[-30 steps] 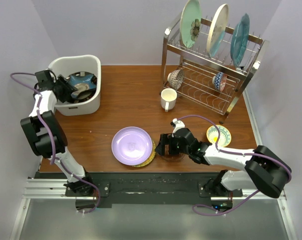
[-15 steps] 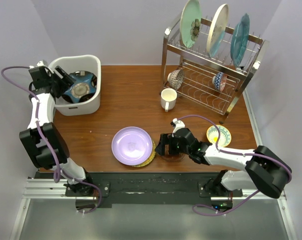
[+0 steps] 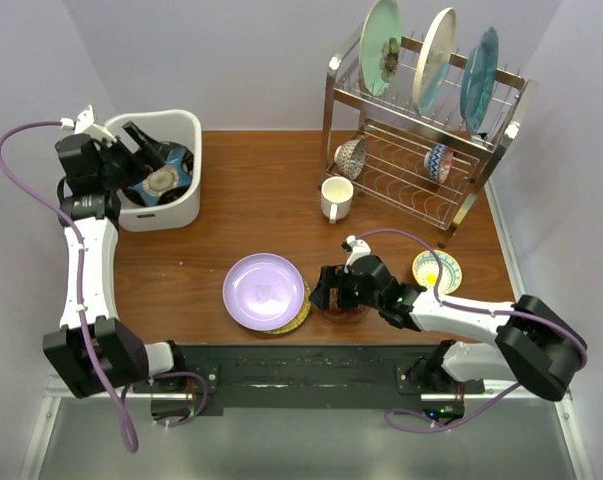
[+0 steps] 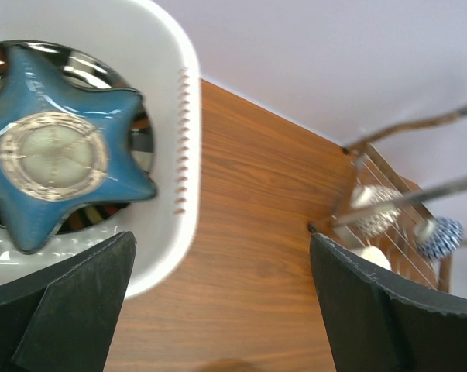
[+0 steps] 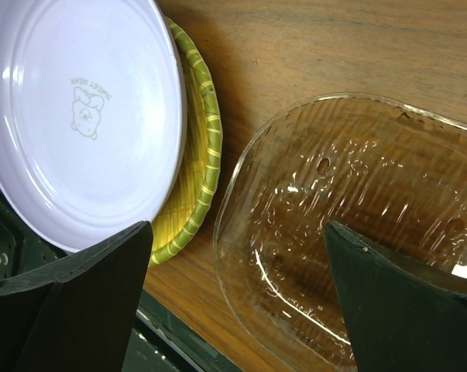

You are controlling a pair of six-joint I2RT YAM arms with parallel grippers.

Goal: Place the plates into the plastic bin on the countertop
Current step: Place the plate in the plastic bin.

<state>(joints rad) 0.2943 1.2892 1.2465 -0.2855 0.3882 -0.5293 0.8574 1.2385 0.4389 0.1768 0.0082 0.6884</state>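
At the far left corner of the tabletop (image 3: 251,215), the left fingers (image 4: 70,310) hang spread and empty by the bin, with the star dish inside.

The blue star dish (image 4: 55,155) lies flat on a dark plate in the white bin (image 4: 167,248), so it looks delivered. The left fingers stand wide apart over the bin, gripping nothing.
Along the near edge, the right fingers (image 5: 70,310) are also spread and empty. They straddle the rim of a clear glass dish (image 5: 349,256) just beside the lavender plate (image 5: 86,116), which rests on a yellow-green plate (image 5: 198,139).
That stack's right edge seems the likeliest lip to catch.
Three more plates (image 3: 436,60) stand on edge in the wire rack (image 3: 411,180) at the far right.
Bare wood runs from the stack to the bin, and the mug (image 3: 336,198) stands aside near the rack.
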